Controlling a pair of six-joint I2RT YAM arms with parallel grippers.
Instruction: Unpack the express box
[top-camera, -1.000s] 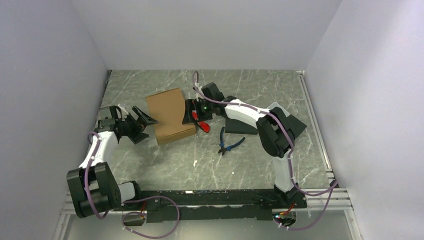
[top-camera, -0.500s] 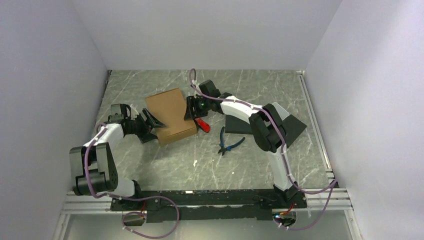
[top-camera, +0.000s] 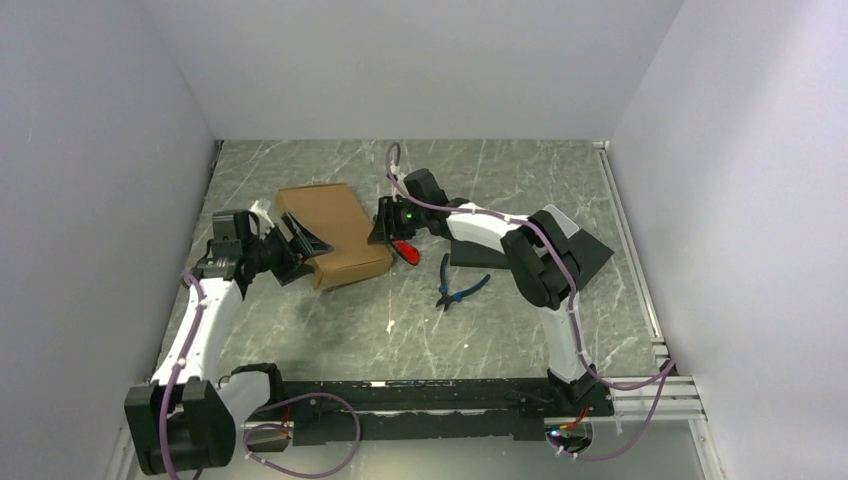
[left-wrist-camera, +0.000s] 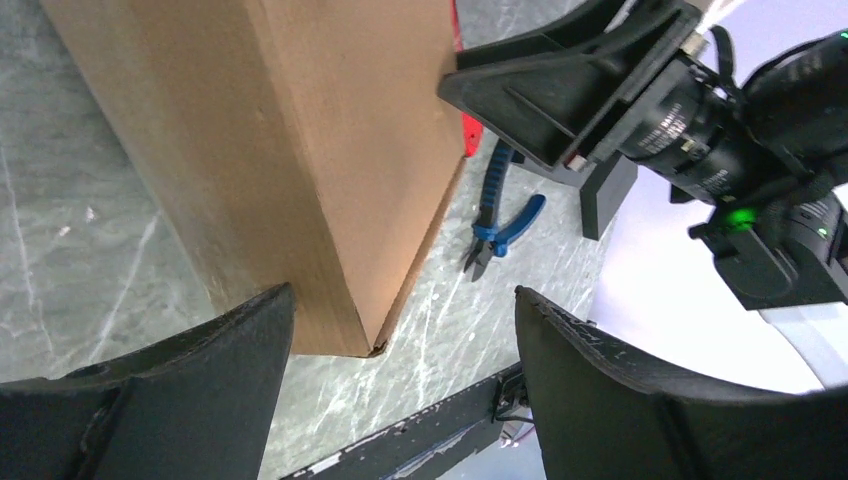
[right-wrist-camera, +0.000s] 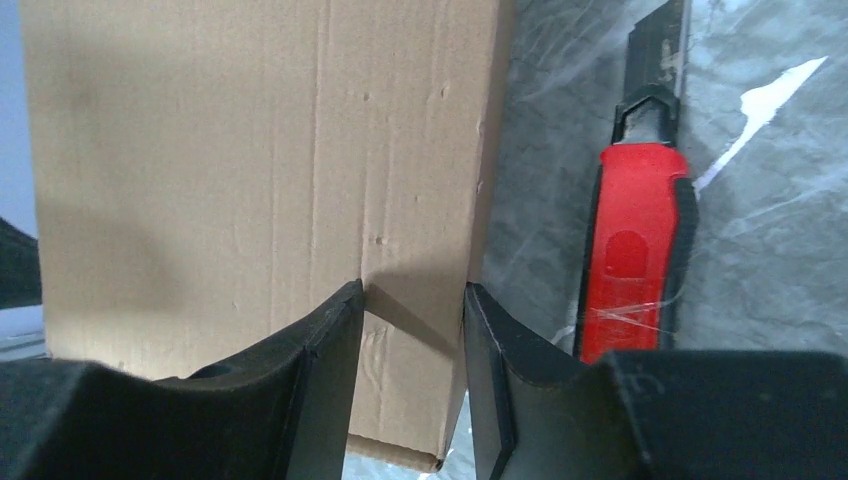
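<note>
The express box (top-camera: 335, 235) is a brown cardboard carton sitting shut but tilted on the marble table (top-camera: 400, 330), its left side raised, left of centre. My left gripper (top-camera: 303, 248) is at its near-left corner. In the left wrist view its jaws (left-wrist-camera: 402, 295) stand open and wide, with the box (left-wrist-camera: 300, 150) corner by the left finger and a gap to the right finger. My right gripper (top-camera: 383, 222) is at the box's right edge. In the right wrist view its jaws (right-wrist-camera: 410, 300) pinch that edge of the box (right-wrist-camera: 250, 170), one finger on the top face and one on the side wall.
A red utility knife (top-camera: 405, 250) (right-wrist-camera: 635, 250) lies on the table just right of the box, beside my right fingers. Blue-handled pliers (top-camera: 455, 288) (left-wrist-camera: 505, 225) lie nearer the front. Flat black pads (top-camera: 470, 252) (top-camera: 592, 252) sit under and right of the right arm.
My left arm rose slightly, its fingers still at the box's corner. The right jaws narrowed onto the box's right edge. The box shifted slightly left.
</note>
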